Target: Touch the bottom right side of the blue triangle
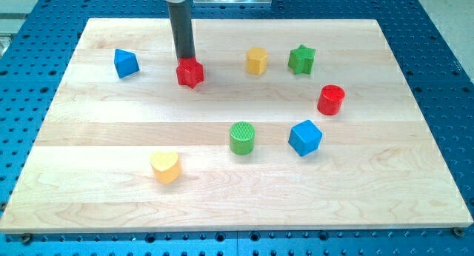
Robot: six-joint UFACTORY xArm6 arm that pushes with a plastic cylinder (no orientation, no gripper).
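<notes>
The blue triangle (125, 63) lies near the view's upper left of the wooden board (111, 182). My rod comes down from the view's top and my tip (185, 60) ends at the top of a red block (189, 73), touching or just behind it. My tip is to the right of the blue triangle, about a block's width and a half away from its right side.
A yellow block (256, 61) and a green star (301, 59) sit right of the red block. A red cylinder (331, 99), a blue cube (304, 137), a green cylinder (242, 137) and a yellow heart (165, 167) lie lower.
</notes>
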